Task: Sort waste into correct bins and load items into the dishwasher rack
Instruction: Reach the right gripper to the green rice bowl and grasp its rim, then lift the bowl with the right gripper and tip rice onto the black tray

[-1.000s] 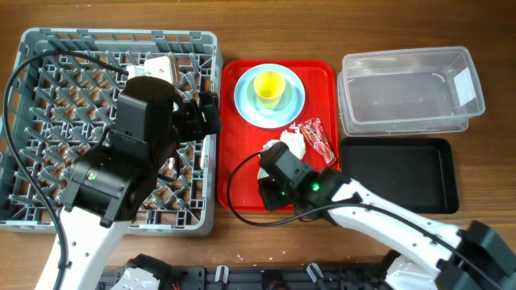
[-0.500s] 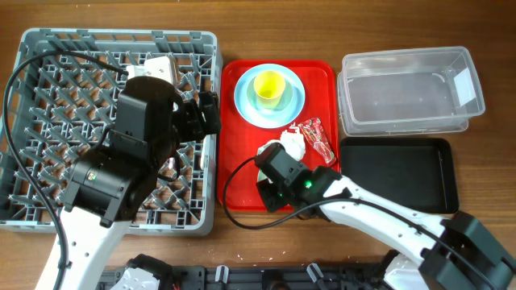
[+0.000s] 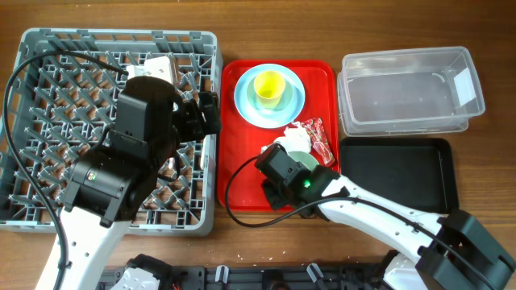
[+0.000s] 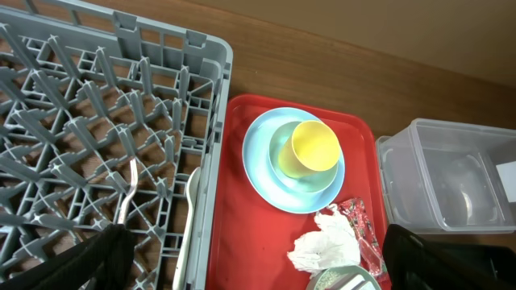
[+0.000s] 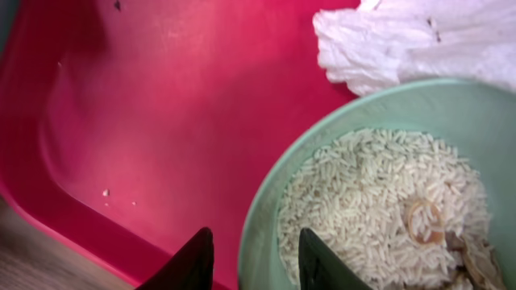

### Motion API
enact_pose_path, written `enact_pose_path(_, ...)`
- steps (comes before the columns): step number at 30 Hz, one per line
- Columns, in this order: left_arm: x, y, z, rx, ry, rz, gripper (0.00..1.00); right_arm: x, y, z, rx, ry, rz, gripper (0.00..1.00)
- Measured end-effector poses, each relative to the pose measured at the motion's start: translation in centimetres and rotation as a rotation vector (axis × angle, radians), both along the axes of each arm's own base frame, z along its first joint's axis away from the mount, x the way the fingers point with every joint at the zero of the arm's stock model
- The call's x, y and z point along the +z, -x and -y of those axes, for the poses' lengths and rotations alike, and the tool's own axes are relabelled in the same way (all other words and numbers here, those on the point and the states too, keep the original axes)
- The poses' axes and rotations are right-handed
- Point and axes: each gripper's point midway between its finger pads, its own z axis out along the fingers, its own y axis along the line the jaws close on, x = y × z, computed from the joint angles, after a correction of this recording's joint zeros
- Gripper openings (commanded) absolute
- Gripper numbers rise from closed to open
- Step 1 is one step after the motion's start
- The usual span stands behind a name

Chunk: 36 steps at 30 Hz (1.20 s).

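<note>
At the near middle of the worktop, right gripper (image 5: 256, 259) hangs over the red tray (image 5: 145, 121). Jaws are apart, astride the rim of the mint-green bowl (image 5: 419, 105): one finger outside above the tray, one inside above the contents. A sliver of gap shows on either side, so no clamp.

Bowl is round, smooth plastic, filled with beige rice-like crumbs (image 5: 363, 201); they are grainy, with a ring-shaped scrap among them. A few stray grains lie on the glossy tray floor.

Crumpled white paper napkin (image 5: 419, 36), soft and creased, lies against the bowl's far rim. Toward the right edge is the shiny red snack wrapper (image 3: 318, 138), crinkled, print unreadable.

Farther back on the tray, yellow cup (image 3: 268, 87) sits at the middle of the round light blue plate (image 3: 244, 103).

- **Far right corner:** clear rectangular tub (image 3: 403, 89) with a white label (image 3: 465, 80), writing too small to read. Just nearer is the shallow black tray (image 3: 395, 173).
- **Left side:** grey lattice rack (image 3: 48, 48) with upright pegs. White plastic fork (image 4: 126, 189) and spoon (image 4: 189, 213) lie inside, by the wall next to the red tray.

Left gripper (image 4: 258, 254) is above that wall, fingers spread wide, holding nothing.
</note>
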Motion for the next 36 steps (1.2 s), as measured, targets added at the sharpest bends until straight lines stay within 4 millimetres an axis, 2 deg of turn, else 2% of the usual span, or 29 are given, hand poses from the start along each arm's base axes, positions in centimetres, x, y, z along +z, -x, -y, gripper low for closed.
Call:
enact_pose_path(5,0.0,0.0,0.0,0.000,0.000,0.000,1.00,-0.2,0.1,-0.1,0.003,-0.001,-0.008,0.35)
enact_pose_path(6,0.0,0.0,0.0,0.000,0.000,0.000,1.00,-0.2,0.1,-0.1,0.003,-0.001,-0.009,0.32)
enact_pose_path(7,0.0,0.0,0.0,0.000,0.000,0.000,1.00,-0.2,0.2,0.0,0.005,0.004,-0.013,0.23)
enact_pose_path(9,0.0,0.0,0.0,0.000,0.000,0.000,1.00,-0.2,0.3,-0.1,0.009,-0.001,-0.019,0.19)
enact_pose_path(10,0.0,0.0,0.0,0.000,0.000,0.000,1.00,-0.3,0.5,0.0,0.010,0.003,-0.026,0.09)
enact_pose_path(11,0.0,0.0,0.0,0.000,0.000,0.000,1.00,-0.4,0.6,0.1,0.011,0.007,-0.032,0.04)
enact_pose_path(15,0.0,0.0,0.0,0.000,0.000,0.000,1.00,-0.2,0.8,0.6,0.037,0.042,-0.040,0.04)
enact_pose_path(18,0.0,0.0,0.0,0.000,0.000,0.000,1.00,1.2,1.6,1.5,0.040,0.071,-0.063,0.04)
enact_pose_path(23,0.0,0.0,0.0,0.000,0.000,0.000,1.00,6.6,1.9,3.1,-0.028,0.025,-0.004,0.04)
enact_pose_path(25,0.0,0.0,0.0,0.000,0.000,0.000,1.00,8.9,1.1,4.7,-0.097,0.004,0.018,0.04)
enact_pose_path(29,0.0,0.0,0.0,0.000,0.000,0.000,1.00,11.4,-0.4,8.6,-0.238,0.008,0.026,0.04)
enact_pose_path(32,0.0,0.0,0.0,0.000,0.001,0.001,1.00,12.0,-2.3,13.1,-0.420,-0.009,0.015,0.04)
enact_pose_path(36,0.0,0.0,0.0,0.000,0.000,0.000,1.00,12.8,-4.7,18.7,-0.579,-0.168,-0.012,0.04)
